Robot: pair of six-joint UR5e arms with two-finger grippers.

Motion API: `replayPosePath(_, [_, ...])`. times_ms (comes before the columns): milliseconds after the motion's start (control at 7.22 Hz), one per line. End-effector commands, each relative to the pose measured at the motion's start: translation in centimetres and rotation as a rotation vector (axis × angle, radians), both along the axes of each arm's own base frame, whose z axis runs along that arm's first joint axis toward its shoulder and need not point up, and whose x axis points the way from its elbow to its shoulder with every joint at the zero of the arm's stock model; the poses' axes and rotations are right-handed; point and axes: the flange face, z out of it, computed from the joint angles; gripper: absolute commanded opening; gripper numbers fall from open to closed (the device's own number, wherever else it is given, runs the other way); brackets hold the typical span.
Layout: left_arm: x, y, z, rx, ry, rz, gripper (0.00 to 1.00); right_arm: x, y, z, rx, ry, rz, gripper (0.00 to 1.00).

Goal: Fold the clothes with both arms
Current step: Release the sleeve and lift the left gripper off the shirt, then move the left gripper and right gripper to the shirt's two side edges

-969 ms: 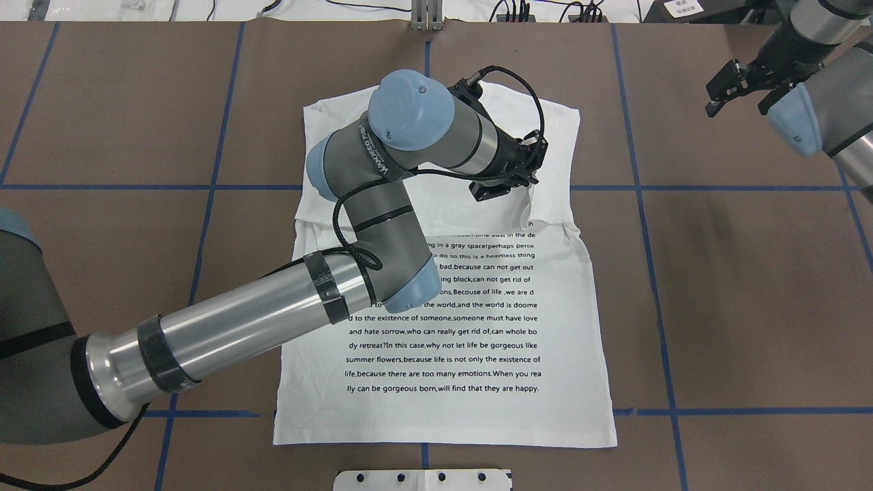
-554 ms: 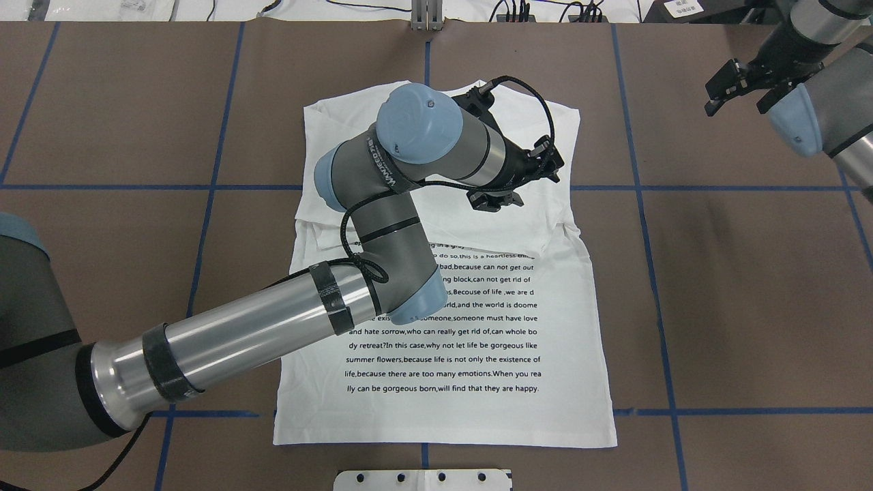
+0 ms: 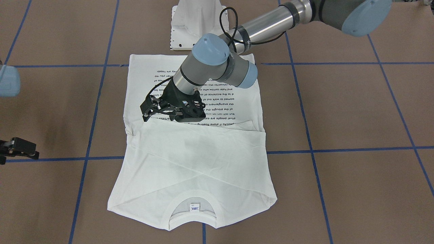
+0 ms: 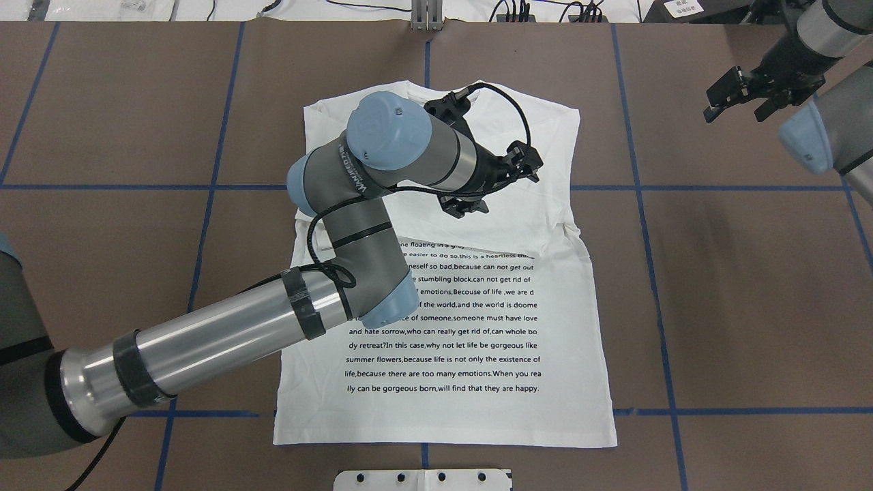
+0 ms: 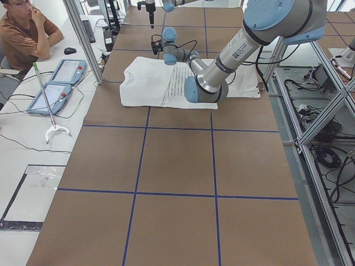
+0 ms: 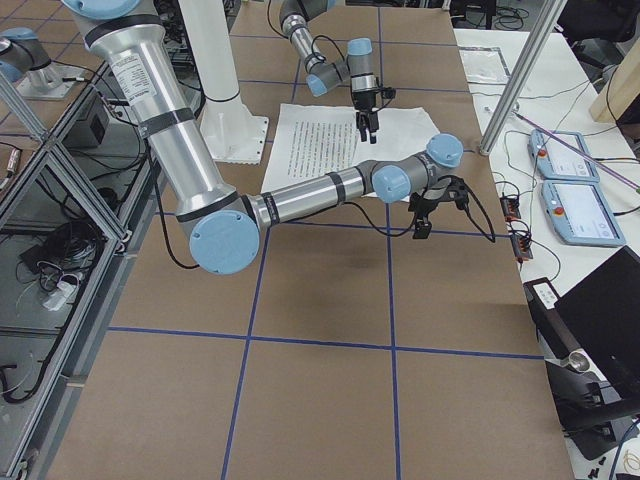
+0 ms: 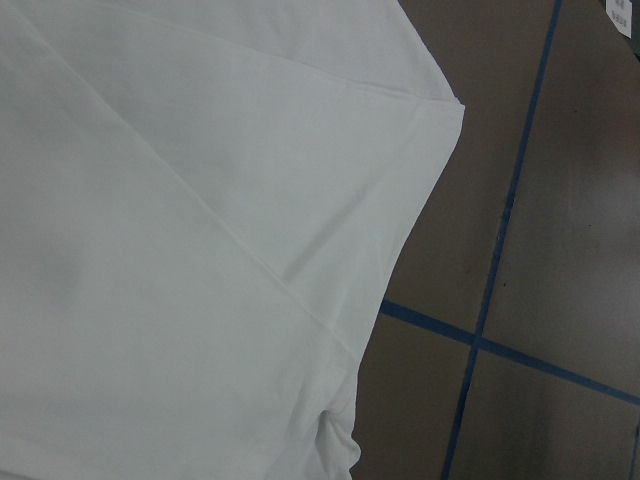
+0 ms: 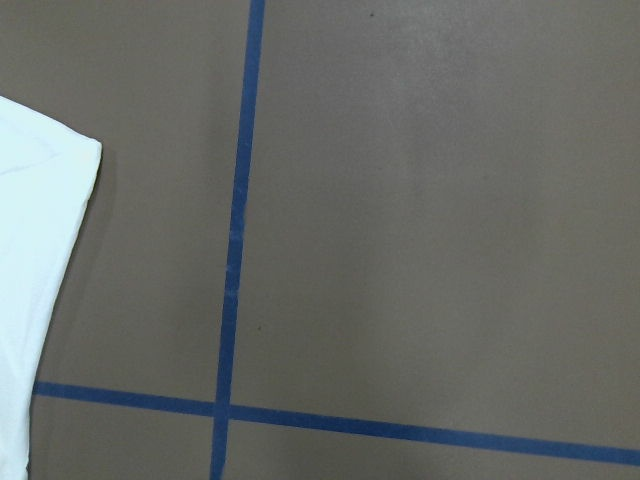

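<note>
One white shirt point(image 4: 477, 423), one left arm point(image 4: 204, 341), one right arm point(image 4: 849, 109), one seated operator point(image 5: 25, 36).

The left arm point(image 4: 204, 337) and right arm point(image 4: 846, 92) are grey-silver tubes with pale-blue joint caps point(image 4: 389, 131), black bands point(image 4: 301, 314) and black fingers point(image 4: 464, 206).

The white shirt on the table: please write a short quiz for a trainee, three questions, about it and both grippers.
1. True or false: the right gripper hangs over the shirt.
2. The left gripper is above: A) bare table, B) the shirt's plain folded part, C) the collar tag.
3. Which colour is the shirt's print?
Key: 1 false; 2 B; 3 black.
</note>
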Motion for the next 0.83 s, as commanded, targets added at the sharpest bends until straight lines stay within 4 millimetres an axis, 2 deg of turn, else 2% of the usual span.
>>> replayPosePath(0, [-5.1,3.0,3.1,0.042,-0.091,0.017,1.00,-3.4,7.3,-1.8,-0.025,0.048,0.096,1.00])
replayPosePath(138, [-7.0,4.1,3.8,0.075,-0.171,0.037,1.00,-6.1,11.1,-3.5,-0.047,0.064,0.151,1.00])
replayPosePath(277, [-9.4,5.1,5.8,0.107,-0.247,0.058,1.00,-8.8,14.9,-5.2,-0.061,0.063,0.170,1.00])
replayPosePath(554, [-15.8,7.7,14.3,0.242,-0.385,0.125,0.99,-10.0,20.8,-8.2,-0.119,0.007,0.184,1.00])
replayPosePath(692, [-17.8,8.8,17.7,0.275,-0.425,0.151,0.99,-11.3,23.2,-9.7,-0.146,-0.014,0.184,1.00])
